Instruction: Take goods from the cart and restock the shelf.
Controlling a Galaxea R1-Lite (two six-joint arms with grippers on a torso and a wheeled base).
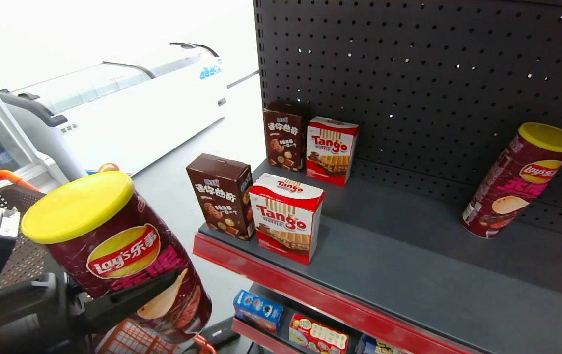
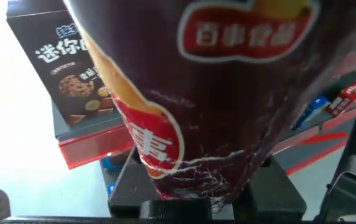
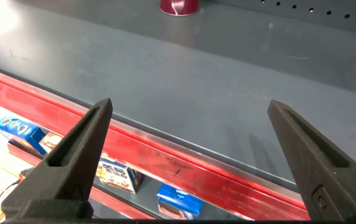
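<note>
A maroon chips can (image 1: 114, 246) with a yellow lid is held tilted in the left gripper (image 1: 119, 300), whose jaws are clamped on its lower part. Beyond these jaws the grey shelf (image 1: 408, 265) is seen, with a wafer box (image 1: 286, 219) and a cookie box (image 1: 222, 196) at its front edge. The jaws of the right gripper (image 3: 190, 162) are spread apart over the shelf's red edge; a second chips can (image 3: 179, 6) is placed well ahead of them.
</note>
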